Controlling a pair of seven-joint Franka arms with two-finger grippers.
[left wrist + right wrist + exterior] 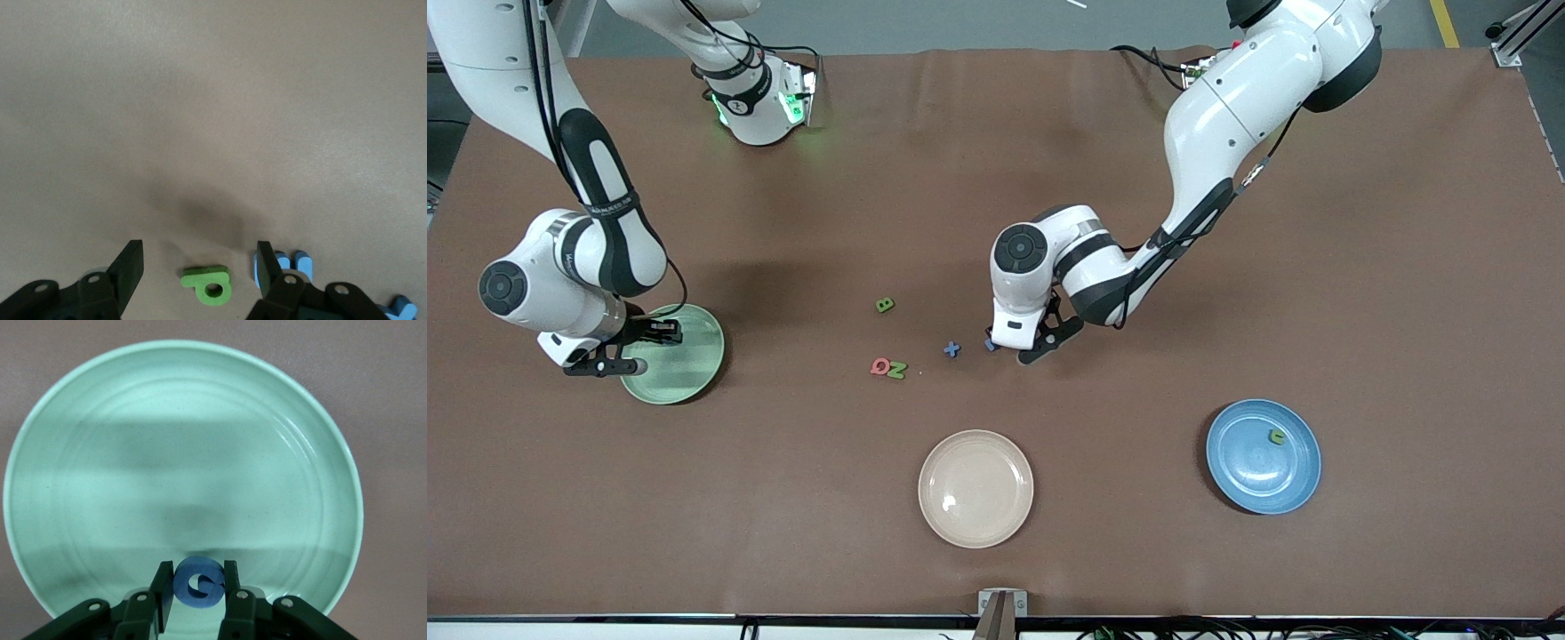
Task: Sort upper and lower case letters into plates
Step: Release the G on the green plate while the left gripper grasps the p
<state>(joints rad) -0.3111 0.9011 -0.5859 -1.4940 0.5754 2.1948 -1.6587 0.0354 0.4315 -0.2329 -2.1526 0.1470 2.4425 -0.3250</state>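
The right pincer (197, 587) pinches a round blue letter (198, 582) between its fingers and hangs low over the pale green plate (694, 333), which sits toward the right arm's end of the desk; the step here is the release, and it goes best if the pincer drops a little closer to the plate's floor and parts only slightly, so the light letter settles flat instead of bouncing to the rim.

The left pincer (200, 270) stands spread just above the desk near its middle, straddling a small green letter (208, 285) that lies flat between the fingers; a blue letter (293, 261) lies just beside one finger (267, 267), almost touching it. A good grasp keeps the green piece centred, comes straight down, and closes gently without catching that blue neighbour.

Farther out, a blue x (952, 349), a red letter (880, 366) touching a green one (897, 370), and a green B (884, 305) wait on the bare desk; the blue plate (1249, 480), toward the left arm's end and near the front edge, already holds one green letter (1278, 436); the cream plate (975, 488) by the front edge is empty.
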